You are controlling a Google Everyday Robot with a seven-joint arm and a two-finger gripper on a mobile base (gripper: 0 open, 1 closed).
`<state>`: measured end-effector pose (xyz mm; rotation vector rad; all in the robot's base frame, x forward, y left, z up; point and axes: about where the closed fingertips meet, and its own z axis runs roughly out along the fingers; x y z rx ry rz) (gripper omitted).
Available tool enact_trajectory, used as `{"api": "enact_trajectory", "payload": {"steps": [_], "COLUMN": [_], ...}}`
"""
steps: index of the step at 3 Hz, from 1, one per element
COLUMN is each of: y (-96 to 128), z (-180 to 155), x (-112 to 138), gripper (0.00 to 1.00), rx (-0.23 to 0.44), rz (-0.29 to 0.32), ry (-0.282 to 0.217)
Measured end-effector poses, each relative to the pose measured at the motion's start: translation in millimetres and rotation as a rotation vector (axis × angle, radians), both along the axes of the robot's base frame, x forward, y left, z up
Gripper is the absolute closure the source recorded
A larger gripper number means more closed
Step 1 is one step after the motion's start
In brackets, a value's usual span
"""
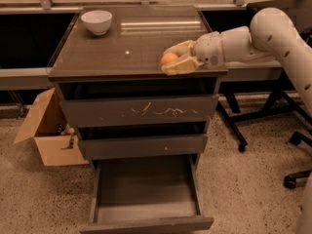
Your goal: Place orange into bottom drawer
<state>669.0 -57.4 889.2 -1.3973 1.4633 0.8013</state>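
The orange [168,59] sits between my gripper's fingers near the front right edge of the cabinet top [112,57]. My gripper [173,61] reaches in from the right, low over the top, shut on the orange. The bottom drawer [146,191] is pulled open below, its tray bare. Above it are the plain middle drawer [142,146] and the scratched top drawer [139,111], both shut.
A white bowl [96,21] stands at the back left of the cabinet top. An open cardboard box [48,135] sits on the floor to the left. Black chair legs and castors [292,174] stand to the right. My white arm [273,33] spans the right side.
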Motion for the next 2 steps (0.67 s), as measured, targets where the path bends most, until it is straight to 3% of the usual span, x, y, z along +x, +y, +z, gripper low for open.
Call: {"api": "enact_trajectory", "payload": {"steps": [1, 2], "y": [23.8, 44.3], "z": [-22.8, -68.3], "x": [-40.2, -69.3], "gripper": [1.00, 1.00], "rx": [-0.037, -0.042], "rz": [0.047, 0.087], "ry": [0.019, 0.070]}}
